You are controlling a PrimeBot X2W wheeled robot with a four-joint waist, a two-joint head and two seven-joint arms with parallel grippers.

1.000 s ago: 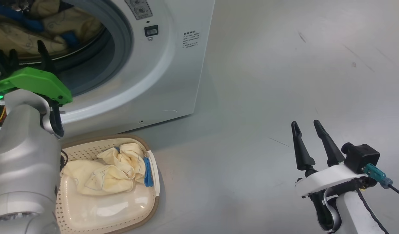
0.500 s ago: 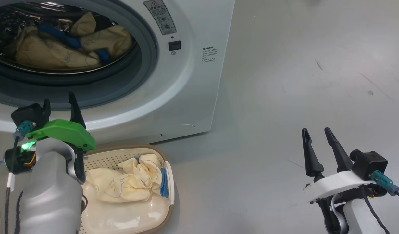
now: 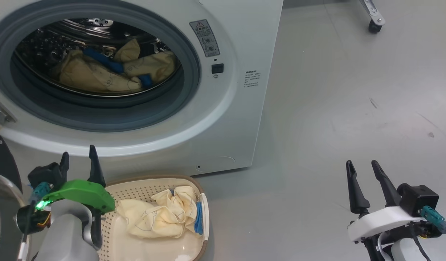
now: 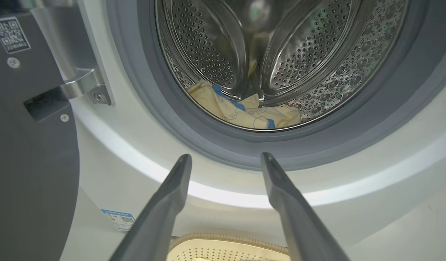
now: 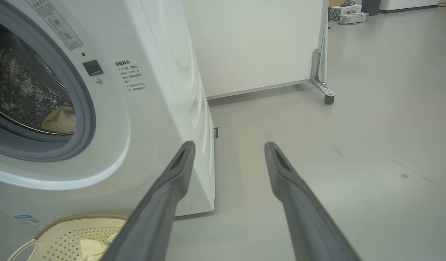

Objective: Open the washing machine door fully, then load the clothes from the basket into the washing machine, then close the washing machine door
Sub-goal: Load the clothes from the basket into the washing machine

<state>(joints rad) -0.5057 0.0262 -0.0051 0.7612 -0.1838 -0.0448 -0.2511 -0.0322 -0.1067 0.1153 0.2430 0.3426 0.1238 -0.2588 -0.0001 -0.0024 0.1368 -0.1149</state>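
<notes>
Left claw (image 3: 78, 159) is released and empty. It sits low by the left side of the basket (image 3: 150, 185), fingers aimed at the washing machine (image 3: 244, 54) front below the opening. Right claw (image 3: 361, 165) is also released and empty, well apart to the right over the floor (image 3: 335, 90). Washing machine door (image 4: 27, 174) stands open at left. I see some clothes (image 3: 99, 72) lying in the drum (image 4: 302, 54). 1 cream bundle (image 3: 157, 217) with blue trim lies in the basket on the floor, just in front of the machine.

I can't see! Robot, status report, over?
Left gripper open, empty; right gripper too. Clothes part in washing machine, part in basket. Door open, nothing blocking.
</notes>
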